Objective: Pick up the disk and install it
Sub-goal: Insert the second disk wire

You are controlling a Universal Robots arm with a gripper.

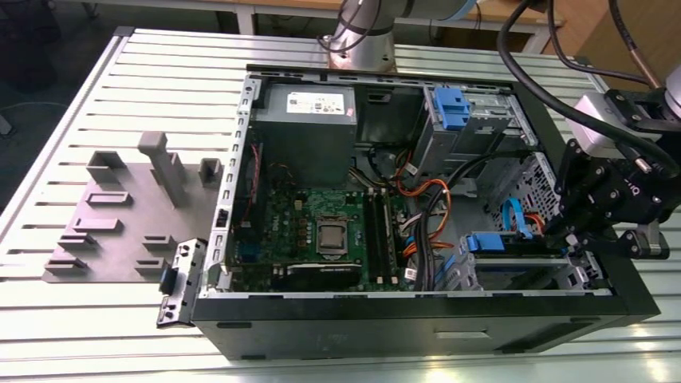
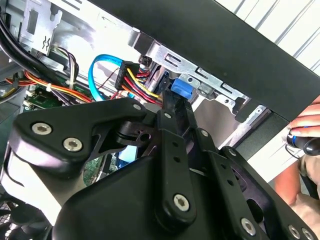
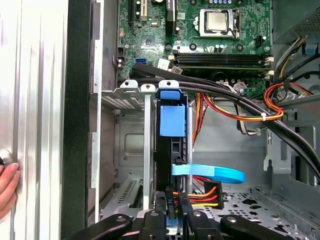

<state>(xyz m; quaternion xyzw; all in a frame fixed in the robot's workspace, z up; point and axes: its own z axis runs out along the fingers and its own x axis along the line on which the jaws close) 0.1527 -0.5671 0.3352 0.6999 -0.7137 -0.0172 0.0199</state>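
The disk (image 1: pixel 486 242) stands on edge in the drive cage at the near corner of the open computer case, on the exterior view's right. In the first wrist view its blue carrier (image 3: pixel 171 120) fills a slot of the cage, beside an orange, red and yellow power cable (image 3: pixel 207 190) and a blue data cable (image 3: pixel 215 174). My gripper (image 1: pixel 557 236) reaches into the case from the exterior view's right. Its black fingers (image 3: pixel 159 206) sit close together on the disk's near end, with a bit of blue between them. The second wrist view shows the gripper (image 2: pixel 172 102) meeting the blue carrier (image 2: pixel 181 90).
A second blue carrier (image 1: pixel 452 108) sits in the far bay, next to the grey power supply (image 1: pixel 309 108). Cable bundles (image 3: pixel 235 100) cross above the cage. A person's hand (image 3: pixel 7 185) rests outside the case wall (image 3: pixel 80 120). A grey fixture plate (image 1: pixel 117 215) lies at the exterior view's left.
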